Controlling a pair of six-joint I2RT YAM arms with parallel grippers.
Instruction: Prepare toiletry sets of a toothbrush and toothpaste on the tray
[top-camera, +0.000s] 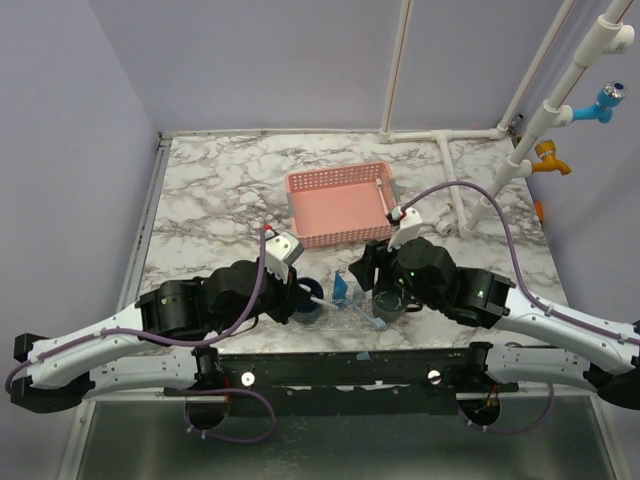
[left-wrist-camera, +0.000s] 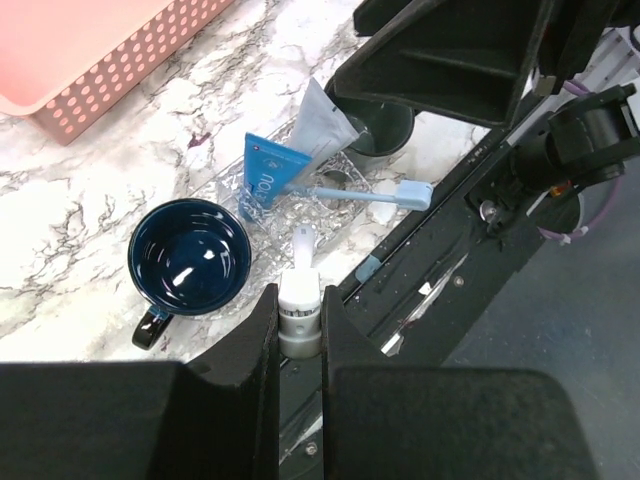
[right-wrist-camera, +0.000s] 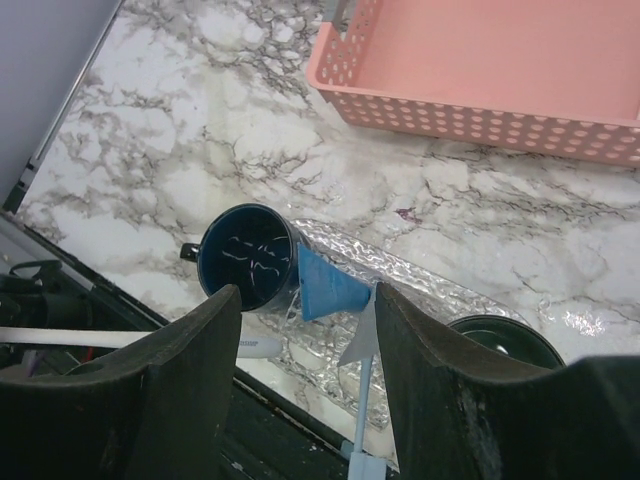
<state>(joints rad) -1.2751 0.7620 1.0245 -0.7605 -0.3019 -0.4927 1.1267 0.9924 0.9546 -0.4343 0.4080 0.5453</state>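
The clear tray (left-wrist-camera: 330, 190) (right-wrist-camera: 420, 285) lies at the table's front edge. A navy mug (top-camera: 305, 306) (left-wrist-camera: 190, 257) (right-wrist-camera: 245, 258) stands at its left end and a dark green mug (top-camera: 390, 305) (right-wrist-camera: 500, 340) at its right. Between them lie a blue tube (left-wrist-camera: 265, 180) (right-wrist-camera: 330, 285) and a grey tube (left-wrist-camera: 325, 125). The light-blue toothbrush (left-wrist-camera: 365, 195) (right-wrist-camera: 362, 400) lies across the tray, its head past the front edge. My right gripper (right-wrist-camera: 305, 300) (top-camera: 372, 275) hangs open over the tubes, holding nothing. My left gripper (left-wrist-camera: 298, 300) (top-camera: 298, 292) is shut on a white toothbrush (left-wrist-camera: 303, 245) beside the navy mug.
A pink lattice basket (top-camera: 340, 205) (right-wrist-camera: 480, 60) sits behind the tray, with a white stick-like item (top-camera: 383, 196) along its right side. White pipes (top-camera: 465, 190) run across the back right. The black arm-mount rail (left-wrist-camera: 450, 260) borders the front edge.
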